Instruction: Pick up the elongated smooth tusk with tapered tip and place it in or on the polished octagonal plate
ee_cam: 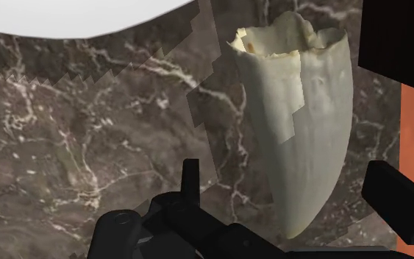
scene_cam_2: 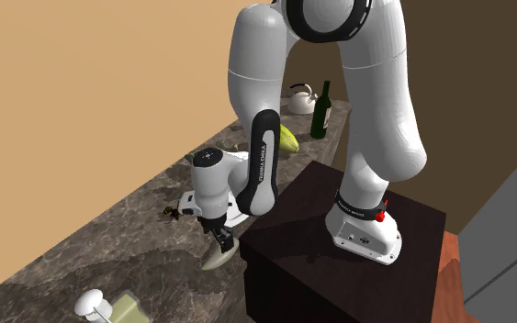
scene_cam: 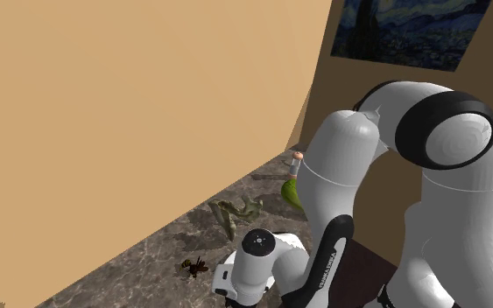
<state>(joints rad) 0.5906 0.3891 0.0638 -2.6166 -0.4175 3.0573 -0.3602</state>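
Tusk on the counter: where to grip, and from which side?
I'd take the tusk across its middle, coming down from above with the jaws either side of its long axis. It lies flat on the counter; the tip tapers too thin, the broken wide end is jagged.

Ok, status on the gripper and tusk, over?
Gripper open, fingers straddling the tusk, not touching. It lies on the marbled counter, not lifted. Nothing blocking the close.

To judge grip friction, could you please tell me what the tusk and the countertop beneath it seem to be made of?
Tusk: looks like ivory or bone, being off-white, smooth and matte, with a jagged, hollow broad end. Countertop: apparently marble-like stone, dark brown with fine white veins; its gloss is hard to tell.
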